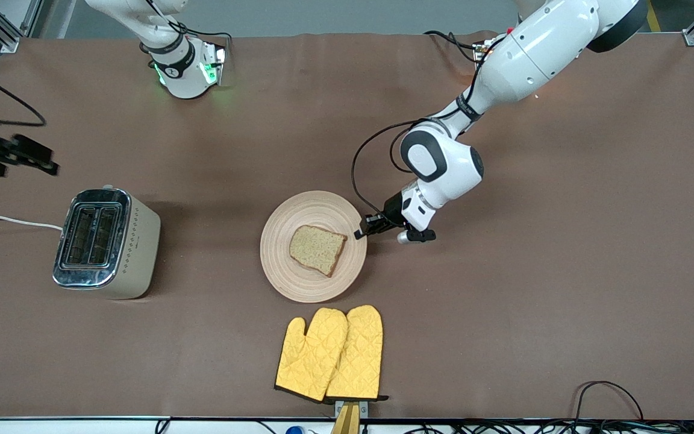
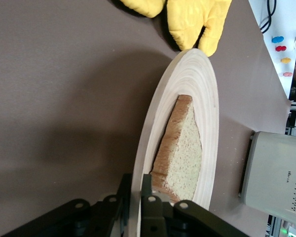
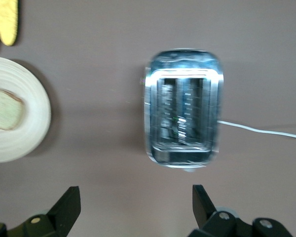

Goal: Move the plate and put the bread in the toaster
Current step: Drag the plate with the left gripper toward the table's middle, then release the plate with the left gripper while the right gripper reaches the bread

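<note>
The light-wood plate [image 1: 281, 241] lies mid-table with the speckled bread [image 1: 317, 249] flat on it. My left gripper [image 1: 364, 232] is shut on the plate's rim at the side toward the left arm's end. In the left wrist view the rim [image 2: 197, 74] runs between the fingers of the left gripper [image 2: 136, 197], with the bread [image 2: 185, 148] just past them. The cream and chrome toaster [image 1: 106, 241] stands toward the right arm's end, both slots empty. My right gripper [image 1: 21, 155] hangs open and empty over the table beside the toaster [image 3: 183, 118]. In the right wrist view the open gripper [image 3: 136, 202] holds nothing.
Two yellow oven mitts [image 1: 332, 352] lie nearer the front camera than the plate, close to the table's edge. The toaster's white cord [image 1: 3, 220] runs off toward the right arm's end. The brown table cover [image 1: 564, 271] is bare toward the left arm's end.
</note>
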